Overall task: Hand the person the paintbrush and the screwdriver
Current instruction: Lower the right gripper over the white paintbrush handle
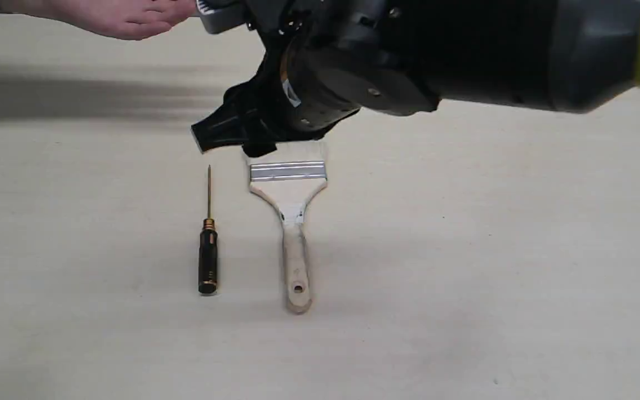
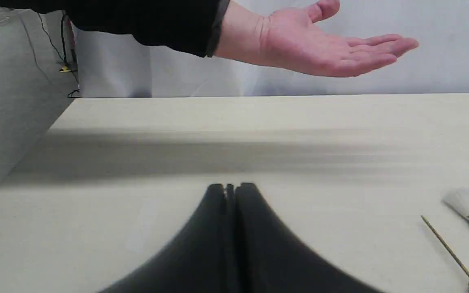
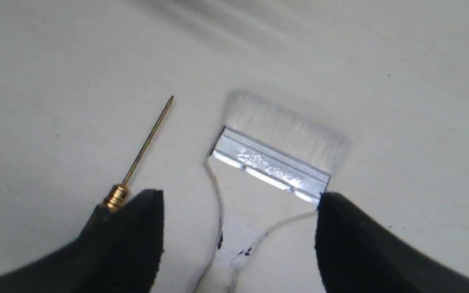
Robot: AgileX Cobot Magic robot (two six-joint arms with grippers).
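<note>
The paintbrush (image 1: 289,222) lies flat on the table, pale bristles away from the camera and wooden handle toward it. Just left of it lies the screwdriver (image 1: 208,250), its shaft parallel to the brush. My right gripper (image 1: 231,145) hangs open over the bristle end. In the right wrist view its fingers (image 3: 136,236) stand either side of the paintbrush (image 3: 271,165), with the screwdriver (image 3: 145,142) beside one finger. The person's hand (image 1: 125,19) is held palm up at the far left edge. My left gripper (image 2: 230,189) is shut on nothing, raised over the table, below the hand (image 2: 320,49).
The beige table (image 1: 492,250) carries only the two tools. My right arm (image 1: 492,50) spans the top of the exterior view from the right. Behind the table's far edge hangs a white backdrop (image 2: 442,24), with cables at its left.
</note>
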